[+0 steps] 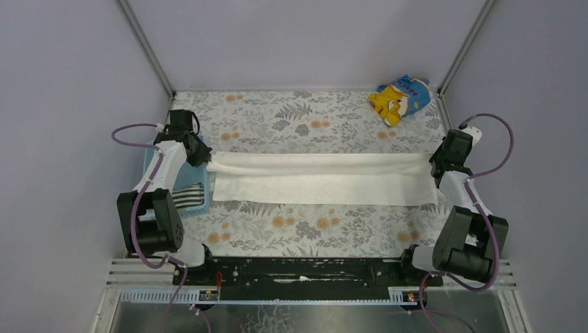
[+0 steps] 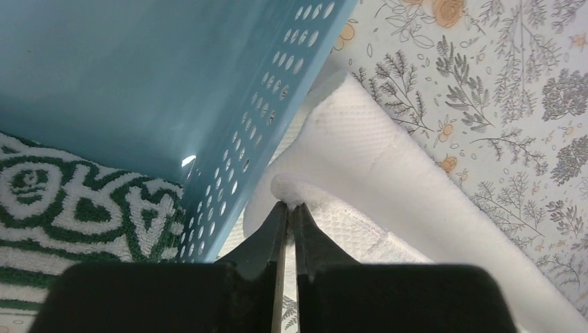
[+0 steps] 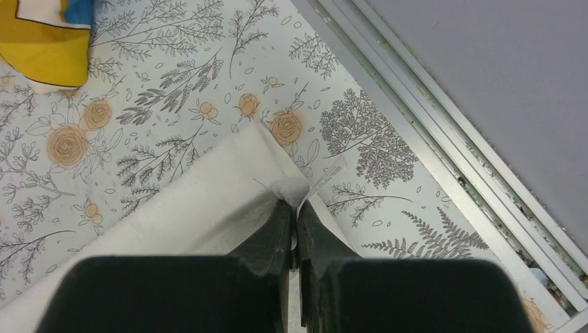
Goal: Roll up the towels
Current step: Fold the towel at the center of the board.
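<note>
The large white towel (image 1: pixel 326 179) is stretched in a long band across the middle of the table, its far edge folded over the rest. My left gripper (image 1: pixel 206 161) is shut on its left far corner, seen pinched in the left wrist view (image 2: pixel 291 205) with the towel (image 2: pixel 360 152) running away to the right. My right gripper (image 1: pixel 435 166) is shut on the right far corner, pinched in the right wrist view (image 3: pixel 292 202) on the towel (image 3: pixel 208 201). The small striped towel (image 1: pixel 188 196) lies in the blue basket (image 1: pixel 201 210); it also shows in the left wrist view (image 2: pixel 69 208).
The blue perforated basket wall (image 2: pixel 173 83) stands right beside the left gripper. A yellow-and-blue printed cloth (image 1: pixel 400 98) lies crumpled at the back right corner and shows in the right wrist view (image 3: pixel 41 35). The metal frame rail (image 3: pixel 444 159) runs close to the right gripper.
</note>
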`<action>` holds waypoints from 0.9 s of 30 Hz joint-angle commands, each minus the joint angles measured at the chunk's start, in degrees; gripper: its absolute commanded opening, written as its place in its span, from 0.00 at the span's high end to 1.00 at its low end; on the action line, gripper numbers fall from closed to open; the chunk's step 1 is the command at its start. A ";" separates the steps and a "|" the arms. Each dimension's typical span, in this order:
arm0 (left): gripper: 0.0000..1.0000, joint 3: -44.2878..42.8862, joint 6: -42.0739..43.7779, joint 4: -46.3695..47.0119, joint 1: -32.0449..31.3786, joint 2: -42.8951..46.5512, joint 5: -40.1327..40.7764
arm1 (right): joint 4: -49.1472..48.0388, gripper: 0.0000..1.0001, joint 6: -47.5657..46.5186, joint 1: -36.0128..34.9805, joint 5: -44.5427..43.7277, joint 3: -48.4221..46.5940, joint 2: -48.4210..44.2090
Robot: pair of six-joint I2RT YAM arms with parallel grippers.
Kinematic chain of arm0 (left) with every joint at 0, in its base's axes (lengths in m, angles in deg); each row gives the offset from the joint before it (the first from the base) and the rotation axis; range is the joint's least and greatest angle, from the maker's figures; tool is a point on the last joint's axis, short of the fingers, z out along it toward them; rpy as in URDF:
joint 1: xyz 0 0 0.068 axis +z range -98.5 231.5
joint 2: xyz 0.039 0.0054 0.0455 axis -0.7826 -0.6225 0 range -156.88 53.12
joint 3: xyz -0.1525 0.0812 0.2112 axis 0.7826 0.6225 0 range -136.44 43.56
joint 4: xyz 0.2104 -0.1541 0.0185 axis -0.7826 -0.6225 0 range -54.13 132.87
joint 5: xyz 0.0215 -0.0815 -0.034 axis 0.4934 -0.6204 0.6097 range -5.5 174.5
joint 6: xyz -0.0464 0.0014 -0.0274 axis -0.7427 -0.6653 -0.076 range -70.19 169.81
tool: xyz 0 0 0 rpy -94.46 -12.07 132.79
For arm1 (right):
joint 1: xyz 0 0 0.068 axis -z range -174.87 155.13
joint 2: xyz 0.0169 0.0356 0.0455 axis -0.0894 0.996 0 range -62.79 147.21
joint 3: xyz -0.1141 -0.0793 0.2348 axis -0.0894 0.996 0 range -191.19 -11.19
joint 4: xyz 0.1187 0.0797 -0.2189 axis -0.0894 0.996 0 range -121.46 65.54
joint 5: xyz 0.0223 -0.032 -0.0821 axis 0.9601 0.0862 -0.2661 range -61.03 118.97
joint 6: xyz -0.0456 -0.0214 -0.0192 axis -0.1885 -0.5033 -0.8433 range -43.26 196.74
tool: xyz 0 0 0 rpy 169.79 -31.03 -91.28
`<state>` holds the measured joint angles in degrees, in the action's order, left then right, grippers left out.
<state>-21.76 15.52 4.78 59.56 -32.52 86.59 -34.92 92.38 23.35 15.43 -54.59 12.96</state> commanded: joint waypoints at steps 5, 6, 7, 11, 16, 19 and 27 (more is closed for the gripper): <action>1.00 -7.69 1.71 7.74 2.99 -6.22 3.78 | -11.26 1.00 -2.18 3.18 -2.21 -6.51 5.62; 1.00 -9.52 2.02 8.13 3.02 -7.42 3.27 | -11.83 1.00 -2.89 3.15 -0.96 -7.76 6.65; 1.00 -11.56 2.44 8.52 3.01 -8.60 2.60 | -12.62 1.00 -3.58 3.18 0.18 -8.75 7.64; 1.00 -19.44 3.74 9.32 3.02 -13.32 0.90 | -16.29 1.00 -6.03 3.14 3.46 -12.29 11.08; 1.00 -23.71 3.70 10.84 3.01 -16.92 -1.65 | -18.39 1.00 -6.93 3.17 5.92 -13.72 13.39; 1.00 -22.77 4.10 12.64 2.99 -17.18 -2.36 | -20.05 1.00 -7.10 3.16 5.36 -12.23 12.83; 1.00 -25.53 4.36 14.19 2.96 -19.32 -2.92 | -23.59 1.00 -6.82 3.14 7.78 -13.98 16.10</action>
<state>-43.81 18.17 13.87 60.08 -50.14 79.85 -51.75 87.64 24.04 27.17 -65.05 26.62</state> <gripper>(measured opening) 0.018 0.088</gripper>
